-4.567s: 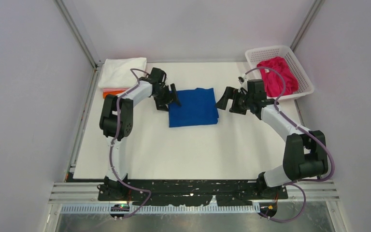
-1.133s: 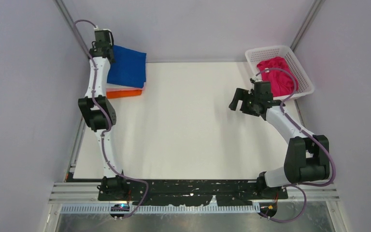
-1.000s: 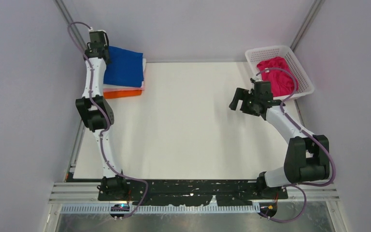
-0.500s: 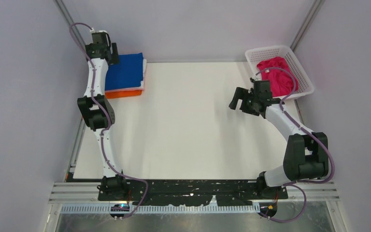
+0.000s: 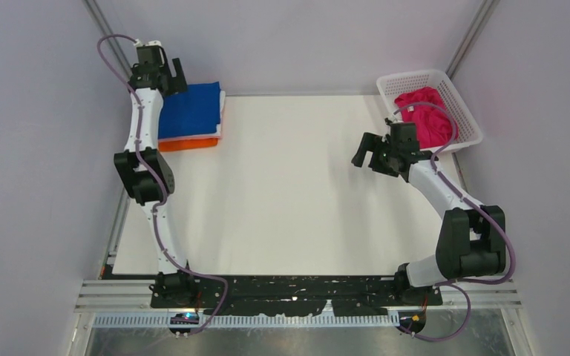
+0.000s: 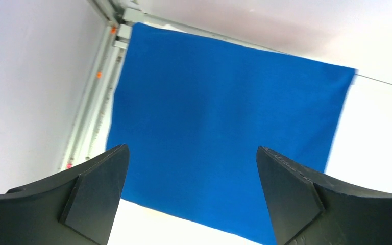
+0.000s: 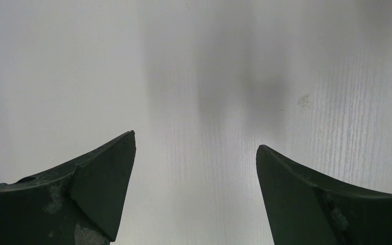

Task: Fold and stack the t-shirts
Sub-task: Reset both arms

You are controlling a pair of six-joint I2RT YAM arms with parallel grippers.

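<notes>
A folded royal blue t-shirt (image 5: 191, 110) (image 6: 224, 138) lies on top of the stack at the table's far left corner, over a white layer and an orange t-shirt (image 5: 188, 144). My left gripper (image 5: 172, 76) (image 6: 191, 168) hangs open well above the blue one's far left edge, nothing between its fingers. A crumpled magenta t-shirt (image 5: 427, 113) lies in the white basket (image 5: 393, 84) at the far right. My right gripper (image 5: 365, 154) (image 7: 195, 163) stands open above the bare table, left of the basket.
A white mat (image 5: 289, 193) covers the table. Metal frame posts (image 5: 115, 44) stand at the back corners, with grey walls on both sides. The left rail (image 6: 94, 107) runs beside the stack.
My left gripper has opened and let go of the blue t-shirt, which now lies flat on the stack. The left arm has lifted and moved far across the table. The right arm has moved slightly.
</notes>
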